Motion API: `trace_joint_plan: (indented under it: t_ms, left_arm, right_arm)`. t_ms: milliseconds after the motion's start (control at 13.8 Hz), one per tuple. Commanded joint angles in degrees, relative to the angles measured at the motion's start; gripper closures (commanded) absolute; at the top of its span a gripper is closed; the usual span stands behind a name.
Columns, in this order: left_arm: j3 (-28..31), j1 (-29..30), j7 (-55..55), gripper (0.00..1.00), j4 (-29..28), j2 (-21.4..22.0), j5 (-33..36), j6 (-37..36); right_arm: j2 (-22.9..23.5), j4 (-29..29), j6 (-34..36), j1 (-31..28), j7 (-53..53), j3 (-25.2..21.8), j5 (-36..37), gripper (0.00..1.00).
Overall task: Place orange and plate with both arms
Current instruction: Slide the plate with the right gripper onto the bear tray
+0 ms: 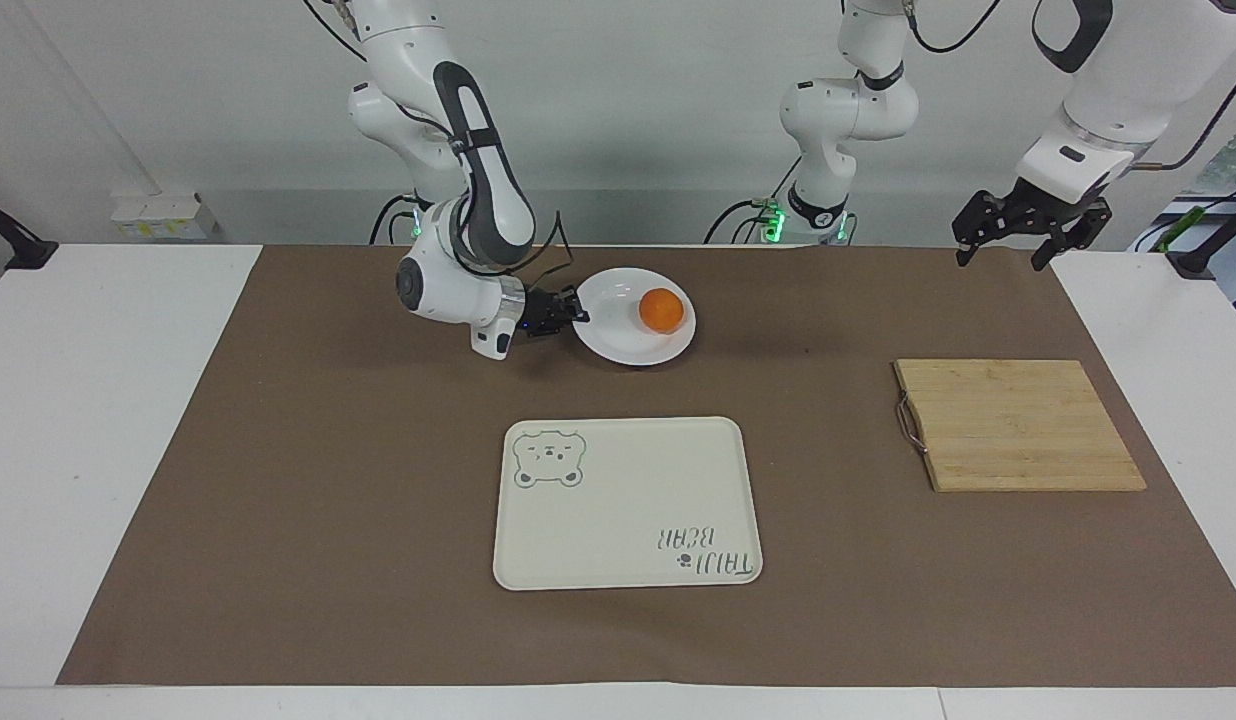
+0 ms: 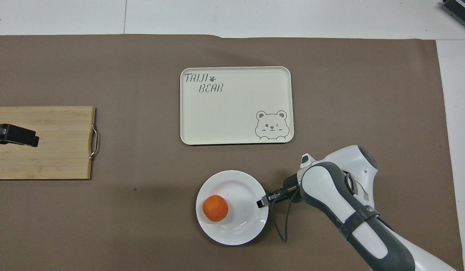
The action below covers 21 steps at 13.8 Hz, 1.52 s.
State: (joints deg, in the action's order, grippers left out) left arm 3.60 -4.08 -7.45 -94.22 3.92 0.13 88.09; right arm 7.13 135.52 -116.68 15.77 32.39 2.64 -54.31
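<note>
The white plate (image 1: 618, 342) (image 2: 240, 220) lies on the brown mat close to the robots, with the orange (image 1: 662, 310) (image 2: 215, 208) on it. The orange sits at the plate's edge toward the left arm's end, away from the gripped rim. My right gripper (image 1: 576, 313) (image 2: 261, 203) comes in low and slanted and is shut on the plate's rim. That side of the plate looks slightly raised. My left gripper (image 1: 1013, 245) (image 2: 31, 139) hangs open and high at the left arm's end, holding nothing.
A cream tray (image 1: 628, 520) (image 2: 236, 124) with a bear drawing lies farther from the robots than the plate. A wooden cutting board (image 1: 1013, 425) (image 2: 55, 162) with a metal handle lies at the left arm's end, partly under the left gripper in the overhead view.
</note>
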Motion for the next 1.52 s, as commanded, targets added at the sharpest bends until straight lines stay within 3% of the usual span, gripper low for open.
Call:
trace_joint_plan:
  t_ms: [0,435,1087,1449]
  left_arm:
    - [-0.52,2.49,-0.9,0.0,1.67,-0.75,-2.06,-0.2]
    - [-0.87,1.97,-2.04,0.0,0.88,0.04,-2.06,-0.73]
    - [-0.96,2.5,-1.95,0.0,0.97,-0.05,-2.06,-0.64]
    - [-1.49,1.71,-1.78,0.0,1.41,-0.58,-1.45,1.38]
  right_arm:
    - [-0.54,0.89,3.02,-3.54,2.32,0.0,-1.06,1.0]
    - [0.42,-2.44,10.68,-8.64,7.94,0.08,-1.58,1.0]
    - [7.62,-17.64,24.83,-18.13,9.01,-0.27,-1.32,1.0]
    - [10.0,-23.54,27.83,-25.16,8.83,-0.44,2.18,1.0]
